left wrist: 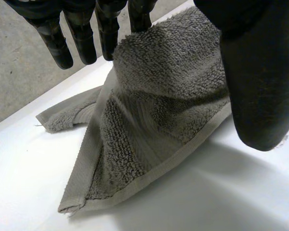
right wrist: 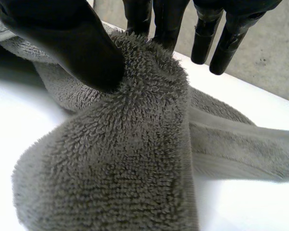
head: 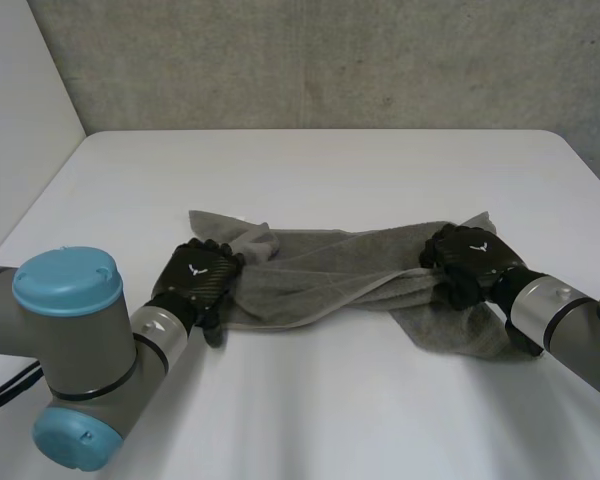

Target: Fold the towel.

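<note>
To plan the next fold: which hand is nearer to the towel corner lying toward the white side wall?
Left. The left hand grips the towel just in front of that corner; the right hand grips its opposite end.

The left hand (head: 195, 280) and right hand (head: 468, 262) are black, each back bearing a white mark (head: 193, 268); silver cuffs (head: 160, 333) sit behind them.

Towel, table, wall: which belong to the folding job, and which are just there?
Job: towel; left hand pinching one end; right hand pinching the other end.
Just there: table; wall behind it.
</note>
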Available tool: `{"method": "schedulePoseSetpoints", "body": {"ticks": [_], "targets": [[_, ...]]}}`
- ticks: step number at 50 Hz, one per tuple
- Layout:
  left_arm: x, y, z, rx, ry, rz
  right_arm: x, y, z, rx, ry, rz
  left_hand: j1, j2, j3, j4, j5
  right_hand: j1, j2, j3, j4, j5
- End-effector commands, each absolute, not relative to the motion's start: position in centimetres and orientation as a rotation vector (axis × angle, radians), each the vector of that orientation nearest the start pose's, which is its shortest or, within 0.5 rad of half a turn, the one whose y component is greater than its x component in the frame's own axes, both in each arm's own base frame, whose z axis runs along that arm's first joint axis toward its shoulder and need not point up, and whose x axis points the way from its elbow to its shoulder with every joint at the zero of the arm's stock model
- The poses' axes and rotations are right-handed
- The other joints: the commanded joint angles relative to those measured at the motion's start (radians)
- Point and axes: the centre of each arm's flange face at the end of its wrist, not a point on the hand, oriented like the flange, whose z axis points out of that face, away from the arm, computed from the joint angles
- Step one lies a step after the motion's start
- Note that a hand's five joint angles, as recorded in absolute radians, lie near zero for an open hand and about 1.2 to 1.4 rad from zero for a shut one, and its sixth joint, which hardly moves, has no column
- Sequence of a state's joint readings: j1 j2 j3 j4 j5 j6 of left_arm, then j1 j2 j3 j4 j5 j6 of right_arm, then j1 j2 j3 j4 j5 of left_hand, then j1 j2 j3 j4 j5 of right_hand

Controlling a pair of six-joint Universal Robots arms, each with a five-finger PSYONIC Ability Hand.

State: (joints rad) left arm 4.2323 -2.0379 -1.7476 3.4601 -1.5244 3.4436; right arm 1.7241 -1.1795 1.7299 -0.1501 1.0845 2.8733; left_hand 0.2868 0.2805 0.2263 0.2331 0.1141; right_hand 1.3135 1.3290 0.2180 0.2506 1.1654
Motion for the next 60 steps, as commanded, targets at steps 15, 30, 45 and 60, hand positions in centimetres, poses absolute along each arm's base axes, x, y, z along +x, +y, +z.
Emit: {"method": "schedulePoseSetpoints", "body": {"ticks": [15, 30, 45, 60], "targets": [[-24.8, -23.1, 14.4, 0.977, 2.442, -1.881, 21.3, -29.3, 14.8, -0.824, 2.202, -1.540, 0.194, 0.200, -0.052, -0.059, 0.192, 0.083, 0.067, -0.043, -0.076, 0.056], [-24.3, -23.5, 14.1, 1.074, 2.351, -1.797, 21.4, -29.1, 14.7, -0.834, 2.202, -1.536, 0.248, 0.254, -0.052, -0.059, 0.246, 0.083, 0.067, -0.043, -0.076, 0.056], [-23.1, -24.1, 17.2, 0.976, 2.260, -1.946, 21.3, -29.1, 14.7, -0.839, 2.203, -1.536, 0.023, 0.029, -0.052, -0.059, 0.021, 0.083, 0.067, -0.043, -0.076, 0.056], [-24.7, -21.6, 17.2, 1.180, 2.376, -1.936, 21.4, -29.1, 14.6, -0.845, 2.202, -1.536, 0.057, 0.063, -0.052, -0.059, 0.055, 0.083, 0.067, -0.043, -0.076, 0.056]]}}
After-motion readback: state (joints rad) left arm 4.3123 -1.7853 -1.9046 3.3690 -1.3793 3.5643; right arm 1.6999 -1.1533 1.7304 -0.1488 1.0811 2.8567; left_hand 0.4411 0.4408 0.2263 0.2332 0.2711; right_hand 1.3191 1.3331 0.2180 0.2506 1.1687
